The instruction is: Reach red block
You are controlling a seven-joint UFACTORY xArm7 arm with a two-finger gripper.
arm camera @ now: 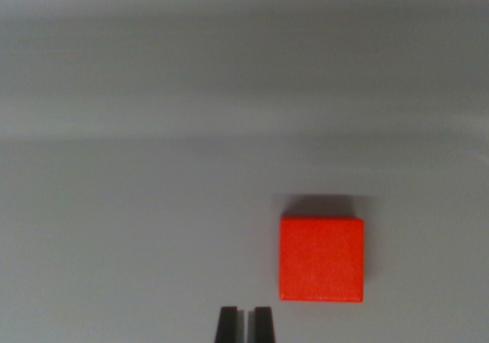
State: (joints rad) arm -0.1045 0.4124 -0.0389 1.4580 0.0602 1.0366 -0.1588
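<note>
1. The square, matte red plastic block lies flat on the plain grey table surface, toward the wrist view's lower right.
2. The dark two-fingered gripper sits at the bottom edge, its tips nearly together, holding nothing; the block is apart from it, to the wrist view's right.
3. Shifting toward the wrist view's right should centre the block; opening the fingers wider than the block before descending would likely help.

Only the tips of the claw show, at the bottom edge of the wrist view, in the middle. There are two dark fingers, standing straight up side by side. They are very close together, with just a thin slit between them. Nothing is held between them. The rest of the claw and the arm are out of the picture.
</note>
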